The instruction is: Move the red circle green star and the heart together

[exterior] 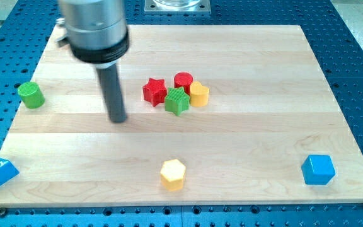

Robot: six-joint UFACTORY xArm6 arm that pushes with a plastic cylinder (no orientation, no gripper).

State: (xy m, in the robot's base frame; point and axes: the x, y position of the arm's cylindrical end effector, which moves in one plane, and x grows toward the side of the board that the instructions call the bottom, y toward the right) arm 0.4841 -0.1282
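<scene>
Red circle [183,80], ribbed green star [177,101] and yellow heart [199,94] sit touching in one cluster near the tabletop [263,75] centre, toward its top edge, with a red star [155,91] against the cluster's left side. No hand fitted, only a rod; my tip [118,119] rests left of the cluster, apart from every block. Green cylinder [31,94] at left edge, yellow hexagon [172,174] near bottom edge, blue cube [318,169] toward bottom-right corner, blue block [0,171] at bottom-left corner.

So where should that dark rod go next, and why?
Probably nowhere much: I would ease my tip away toward the view's left. The red circle, green star and yellow heart already sit bunched together, with a red star beside them, so another push might scatter them.
</scene>
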